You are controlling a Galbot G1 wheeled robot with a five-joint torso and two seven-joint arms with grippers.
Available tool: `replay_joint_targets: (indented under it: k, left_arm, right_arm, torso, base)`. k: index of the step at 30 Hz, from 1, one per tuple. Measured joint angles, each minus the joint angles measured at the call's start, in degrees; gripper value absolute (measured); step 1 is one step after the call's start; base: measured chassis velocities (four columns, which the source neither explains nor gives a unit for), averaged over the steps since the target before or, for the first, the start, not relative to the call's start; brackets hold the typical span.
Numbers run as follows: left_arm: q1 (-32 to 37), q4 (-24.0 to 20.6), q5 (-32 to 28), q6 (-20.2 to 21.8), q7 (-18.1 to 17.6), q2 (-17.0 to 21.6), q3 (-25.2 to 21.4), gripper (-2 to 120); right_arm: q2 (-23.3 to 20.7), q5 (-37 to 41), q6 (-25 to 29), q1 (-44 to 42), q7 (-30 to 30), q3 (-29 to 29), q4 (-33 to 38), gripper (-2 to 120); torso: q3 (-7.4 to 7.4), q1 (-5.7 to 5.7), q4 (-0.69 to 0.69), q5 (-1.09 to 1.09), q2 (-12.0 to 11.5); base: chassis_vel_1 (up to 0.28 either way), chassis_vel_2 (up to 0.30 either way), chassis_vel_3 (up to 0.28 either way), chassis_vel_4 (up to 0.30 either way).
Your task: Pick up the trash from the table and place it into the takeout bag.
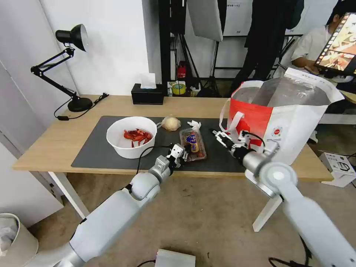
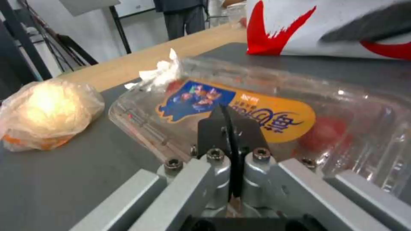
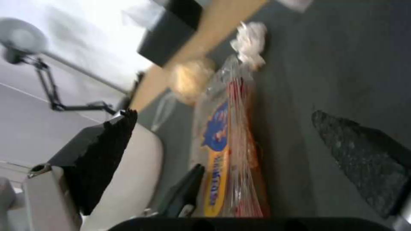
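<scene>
1. Behind my surface stands a plain white wall [image 1: 111,44], meeting a pale grey panel [image 1: 15,74] on my left.
2. A black desk lamp [image 1: 70,63] with a jointed arm sits at the far left corner, its cord trailing along the wood.
3. A black tissue box [image 1: 147,93] rests by the back edge, with a roll of yellow-green tape [image 1: 178,89] just beside it.
4. Dark stands and a tilted white reflector panel [image 1: 205,18] fill the gap behind.
5. The floor [image 1: 200,218] is mottled brown.
6. A pale bin [image 1: 15,241] stands at my lower left.
7. A white cardboard box [image 1: 339,168] lies on the floor to my right.
</scene>
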Motion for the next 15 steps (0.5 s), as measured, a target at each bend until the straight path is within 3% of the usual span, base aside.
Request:
replay_joint_targets:
  k: [3,15]
  left_arm:
    - [-0.2,0.0,-0.1,0.0,-0.1,-0.2,0.3,0]
    - [-0.8,-0.6,-0.4,0.0,-0.4,-0.2,0.8,0]
  right_arm:
    - [2.1,0.0,-1.8,4.7,2.1,-2.6,-4.5,100]
    - [3.3,2.3,-7.4,9.7,6.6,-3.9,-7.5,100]
  torso:
    - [0.00,0.00,0.01,0.01,0.0]
    - [-0.01,0.00,0.00,0.00,0.0]
  base:
    - [0.000,0.000,0.000,0.000]
    - [0.000,0.000,0.000,0.000]
